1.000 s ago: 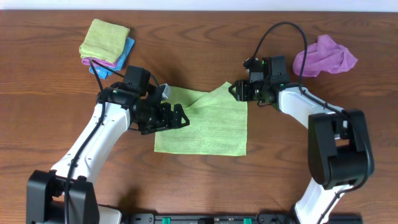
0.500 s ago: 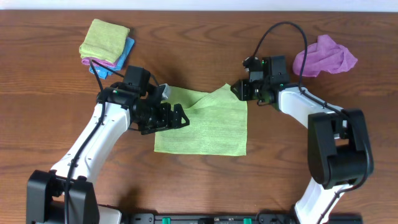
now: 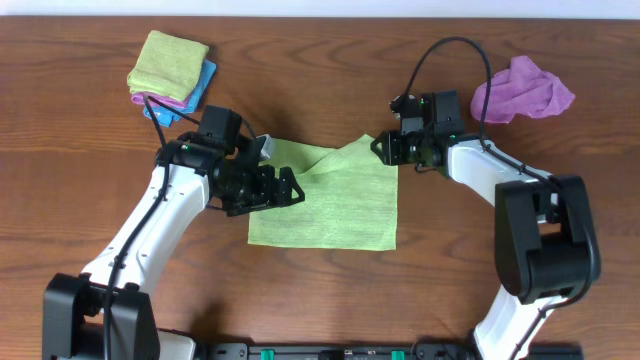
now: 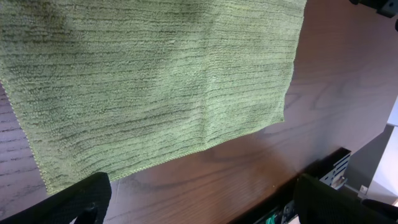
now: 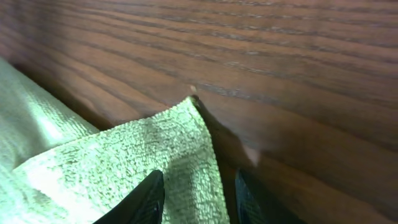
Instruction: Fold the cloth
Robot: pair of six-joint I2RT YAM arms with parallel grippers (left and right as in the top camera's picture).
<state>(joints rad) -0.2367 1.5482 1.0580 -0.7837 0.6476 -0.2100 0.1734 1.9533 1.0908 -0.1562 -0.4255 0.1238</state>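
1. Nothing has visibly moved since the earlier frames; both arms hold their poses.
2. Green cloth (image 3: 330,200) lies flat mid-table (image 3: 80,120).
3. Right gripper (image 3: 383,147) hovers part open over its far corner.
4. Left gripper (image 3: 290,187) hovers spread over the cloth's left edge.

The left gripper (image 3: 285,188) hides the green cloth's (image 3: 340,200) left edge.

Over the last second you'll find very little has changed. The right claw (image 3: 381,147) has closed a touch, and the far right corner of the green cloth (image 3: 330,195) it hovers over has stayed in place. No other movement shows from overhead.
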